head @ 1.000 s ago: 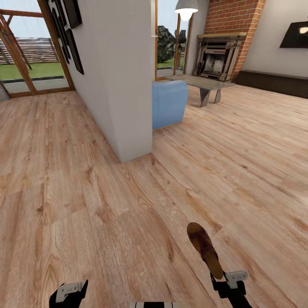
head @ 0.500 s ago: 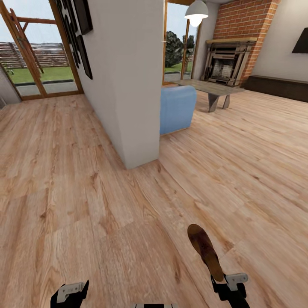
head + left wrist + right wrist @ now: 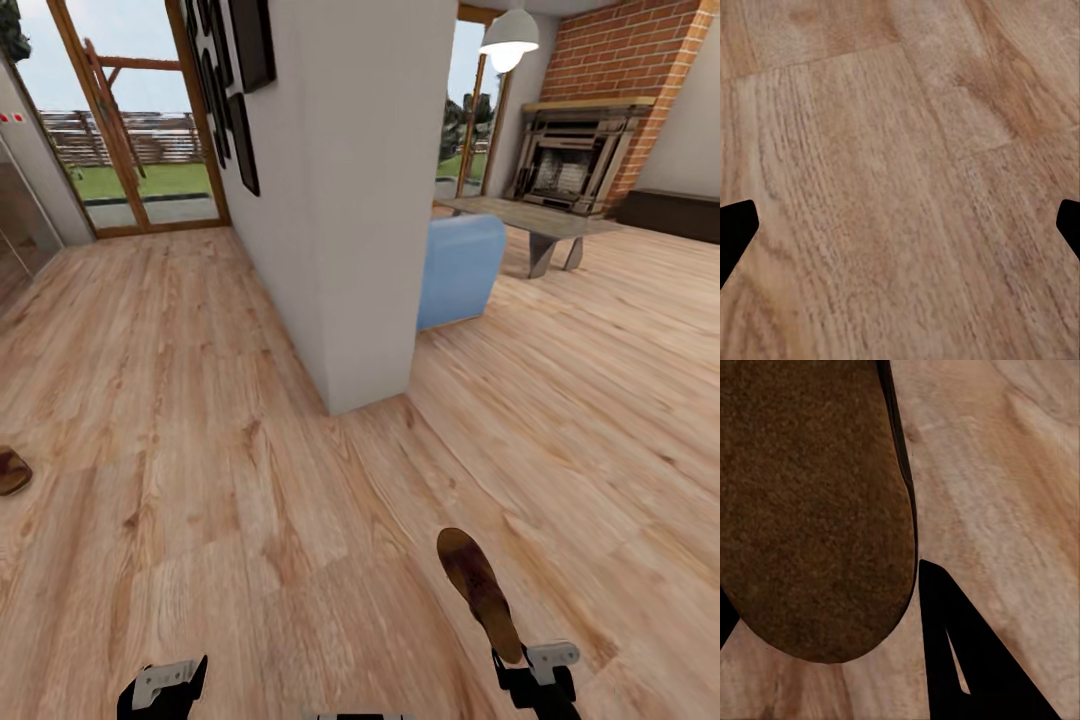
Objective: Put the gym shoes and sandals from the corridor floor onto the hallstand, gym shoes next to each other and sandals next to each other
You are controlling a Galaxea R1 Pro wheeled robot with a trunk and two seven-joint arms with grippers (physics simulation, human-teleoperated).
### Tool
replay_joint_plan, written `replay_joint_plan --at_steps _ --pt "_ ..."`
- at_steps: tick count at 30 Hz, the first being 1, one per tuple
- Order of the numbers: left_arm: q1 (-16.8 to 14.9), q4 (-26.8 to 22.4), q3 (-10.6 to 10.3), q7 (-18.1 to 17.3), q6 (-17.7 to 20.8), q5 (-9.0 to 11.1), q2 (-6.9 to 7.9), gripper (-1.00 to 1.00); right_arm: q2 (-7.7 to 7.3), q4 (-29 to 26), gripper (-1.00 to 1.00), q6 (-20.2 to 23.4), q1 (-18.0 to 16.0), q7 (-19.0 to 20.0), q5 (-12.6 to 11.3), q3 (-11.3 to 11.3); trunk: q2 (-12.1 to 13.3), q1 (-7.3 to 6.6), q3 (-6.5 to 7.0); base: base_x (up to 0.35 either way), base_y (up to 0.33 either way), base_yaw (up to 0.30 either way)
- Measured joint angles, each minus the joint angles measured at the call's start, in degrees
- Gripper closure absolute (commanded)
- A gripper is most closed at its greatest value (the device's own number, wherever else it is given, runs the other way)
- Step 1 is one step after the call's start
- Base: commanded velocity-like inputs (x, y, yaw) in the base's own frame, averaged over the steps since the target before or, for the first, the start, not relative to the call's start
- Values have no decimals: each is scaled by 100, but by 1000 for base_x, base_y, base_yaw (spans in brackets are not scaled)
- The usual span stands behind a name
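The right gripper [image 3: 512, 662] is clamped on one sandal [image 3: 480, 590] at five o'clock, seemingly by its heel alone, so a turn could shake it loose. The left gripper [image 3: 165, 690] is open, empty. Another sandal [image 3: 12, 470] lies on the floor [image 3: 200, 480] at nine o'clock.

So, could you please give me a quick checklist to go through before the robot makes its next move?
1. Sandal held in the right hand: ok, it sticks out ahead of the hand, off the floor.
2. Left hand free: ok, open over bare planks.
3. Second sandal located: ok, on the floor at the far left edge.
4. Hallstand in sight: not ok.
5. Gym shoes located: not ok.
6. Wall corner ahead cleared: cannot tell.
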Motion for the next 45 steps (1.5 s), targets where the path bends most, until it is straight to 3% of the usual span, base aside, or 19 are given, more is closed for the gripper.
replay_joint_plan --at_steps 13,37,45 --pt "-1 0 8 0 6 0 0 -100 0 0 100 5 1 1 0 0 0 0 80 269 218 159" --pt "-1 6 2 0 6 -24 -9 -100 9 -19 100 -8 1 -31 -12 -7 0 0 85 246 226 7" --pt "-1 9 4 0 6 -24 -8 -100 9 -10 100 -9 0 -31 -12 -9 0 0 85 307 123 212"
